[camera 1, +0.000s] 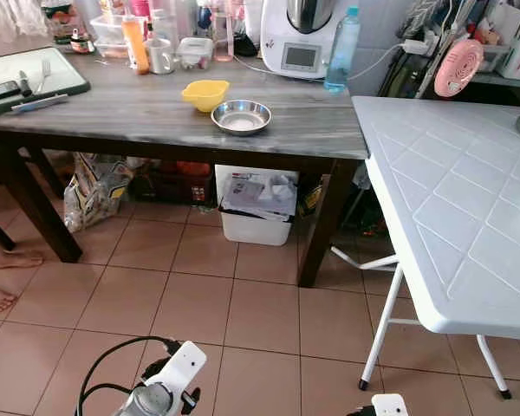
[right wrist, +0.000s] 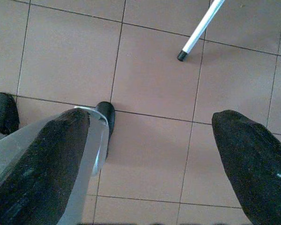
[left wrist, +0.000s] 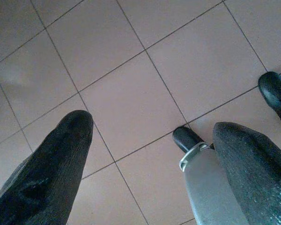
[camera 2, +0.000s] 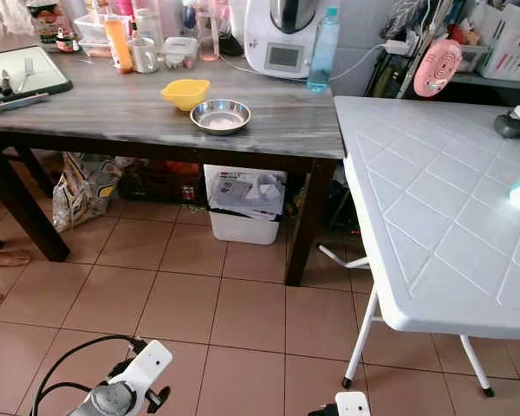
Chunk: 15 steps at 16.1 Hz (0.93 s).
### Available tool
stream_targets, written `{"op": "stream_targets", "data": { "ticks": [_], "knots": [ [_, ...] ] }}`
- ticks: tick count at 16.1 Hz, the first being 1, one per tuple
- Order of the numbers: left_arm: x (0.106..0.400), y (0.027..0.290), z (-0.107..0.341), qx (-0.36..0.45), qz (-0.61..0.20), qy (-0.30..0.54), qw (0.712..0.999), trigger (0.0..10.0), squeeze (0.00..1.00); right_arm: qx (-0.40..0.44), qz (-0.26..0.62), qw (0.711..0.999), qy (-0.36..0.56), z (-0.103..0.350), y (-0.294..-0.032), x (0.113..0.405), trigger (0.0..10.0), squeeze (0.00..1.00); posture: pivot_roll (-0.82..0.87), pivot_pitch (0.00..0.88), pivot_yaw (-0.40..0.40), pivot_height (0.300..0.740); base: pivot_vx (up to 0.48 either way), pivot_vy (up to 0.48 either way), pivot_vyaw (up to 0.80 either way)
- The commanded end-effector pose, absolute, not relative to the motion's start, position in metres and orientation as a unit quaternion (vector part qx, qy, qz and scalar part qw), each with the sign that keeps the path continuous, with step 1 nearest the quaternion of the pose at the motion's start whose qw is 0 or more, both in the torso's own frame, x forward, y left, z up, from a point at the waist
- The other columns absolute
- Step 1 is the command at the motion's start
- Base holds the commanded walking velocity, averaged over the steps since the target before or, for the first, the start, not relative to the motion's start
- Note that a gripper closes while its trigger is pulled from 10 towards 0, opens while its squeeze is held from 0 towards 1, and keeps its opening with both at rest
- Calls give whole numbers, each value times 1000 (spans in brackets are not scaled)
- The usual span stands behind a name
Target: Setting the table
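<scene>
At the far left of the dark grey, wood-grained desk (camera 1: 113, 108) a green-rimmed tray (camera 1: 65, 82) is set, with cutlery (camera 1: 35, 78) laid flat on it, probably kept there ready for laying out. Further right, near the desk's front edge, a yellow plastic bowl (camera 1: 205, 94) with a pouring lip is placed just beside a shallow, round steel dish (camera 1: 241, 116); the two are close, perhaps touching. Behind them a blue-capped clear bottle (camera 1: 341, 50) is stood upright by a white appliance (camera 1: 299, 35). To the right, the white folding desk (camera 1: 451, 199), moulded in a diamond pattern on thin metal legs, is left almost bare, so it is judged to be the surface to be set.

Both arms are hung low over the pinkish tiled floor (camera 1: 199, 303). The left pincer (left wrist: 150, 140) is held wide apart with nothing gripped; the right pincer (right wrist: 152, 140) is likewise spread and holds nothing. No item is judged fetched yet.
</scene>
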<state>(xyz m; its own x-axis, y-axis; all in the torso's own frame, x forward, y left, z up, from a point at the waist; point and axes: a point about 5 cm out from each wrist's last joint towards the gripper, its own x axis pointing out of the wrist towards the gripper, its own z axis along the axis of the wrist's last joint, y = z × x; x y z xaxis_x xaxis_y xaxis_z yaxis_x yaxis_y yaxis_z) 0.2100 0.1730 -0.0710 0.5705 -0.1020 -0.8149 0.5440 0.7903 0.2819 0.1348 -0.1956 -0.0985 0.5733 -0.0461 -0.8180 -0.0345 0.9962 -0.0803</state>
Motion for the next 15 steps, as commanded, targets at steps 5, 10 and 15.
{"op": "stream_targets", "data": {
  "ticks": [5, 10, 15],
  "knots": [
    [207, 177, -73, 264, -181, 441, 839, 10000, 0, -54, 5, 881, 469, -99, -197, 134, 10000, 0, 86, 54, -36, 740, 0, 0, 0],
    [202, 178, -76, 270, -179, 446, 834, 10000, 0, -55, 6, 881, 470, -99, -196, 136, 10000, 0, 88, 54, -35, 740, 0, 0, 0],
    [203, 180, -75, 277, -179, 447, 832, 10000, 0, -54, 7, 881, 471, -99, -194, 136, 10000, 0, 89, 55, -29, 740, -242, 0, 0]
  ]
}}
